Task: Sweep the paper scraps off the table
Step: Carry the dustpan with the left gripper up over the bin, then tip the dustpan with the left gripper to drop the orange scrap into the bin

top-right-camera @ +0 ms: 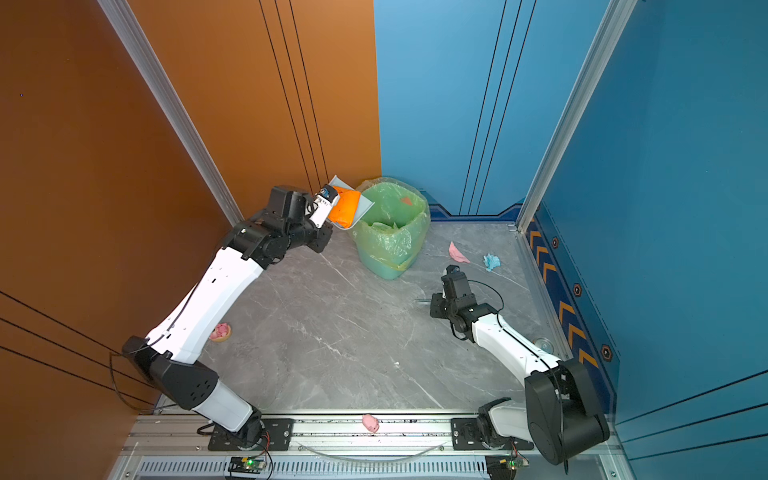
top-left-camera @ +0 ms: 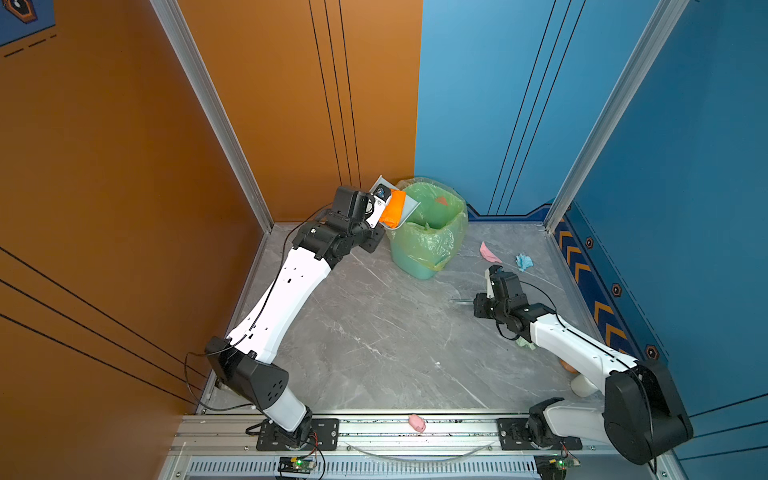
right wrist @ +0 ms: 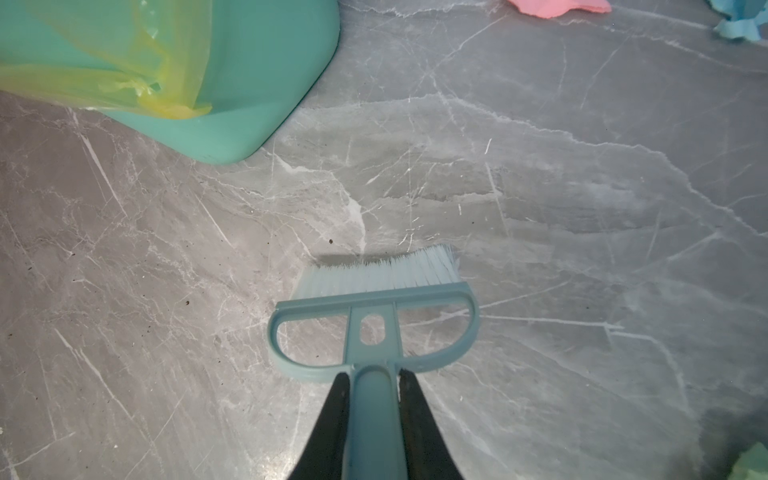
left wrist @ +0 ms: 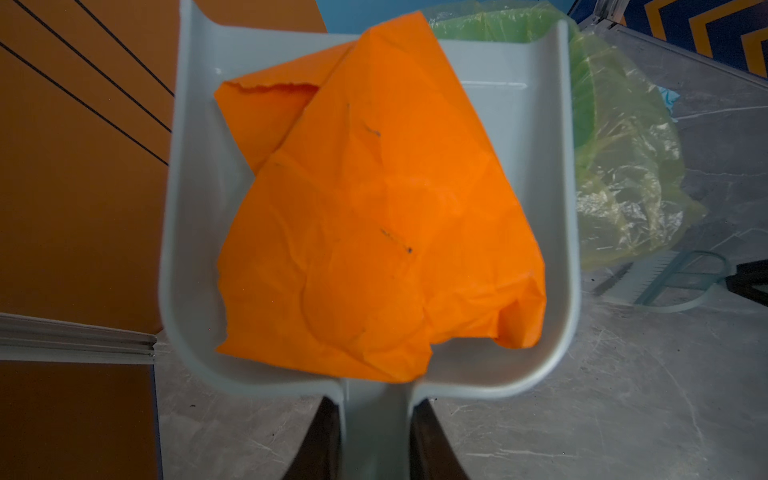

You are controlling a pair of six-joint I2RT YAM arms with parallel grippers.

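My left gripper [left wrist: 376, 409] is shut on the handle of a grey dustpan [left wrist: 536, 124], held up beside the rim of the green-lined bin [top-left-camera: 411, 262]. A big orange paper scrap [left wrist: 374, 208] lies in the pan. My right gripper [right wrist: 372, 380] is shut on the handle of a teal brush [right wrist: 374, 274], whose bristles rest on the table [top-left-camera: 374, 332] in front of the bin. A pink scrap [top-left-camera: 489, 252] and a blue scrap [top-left-camera: 524, 262] lie at the back right. A pale green scrap [top-left-camera: 524, 343] peeks out under the right arm.
Red and pale green paper [top-left-camera: 441, 200] lies inside the bin. A pink pig figurine [top-left-camera: 417, 422] sits on the front rail. A small pink-topped object [top-right-camera: 220, 331] lies by the left arm. A white object [top-left-camera: 582, 386] stands near the right arm's base. Walls close three sides.
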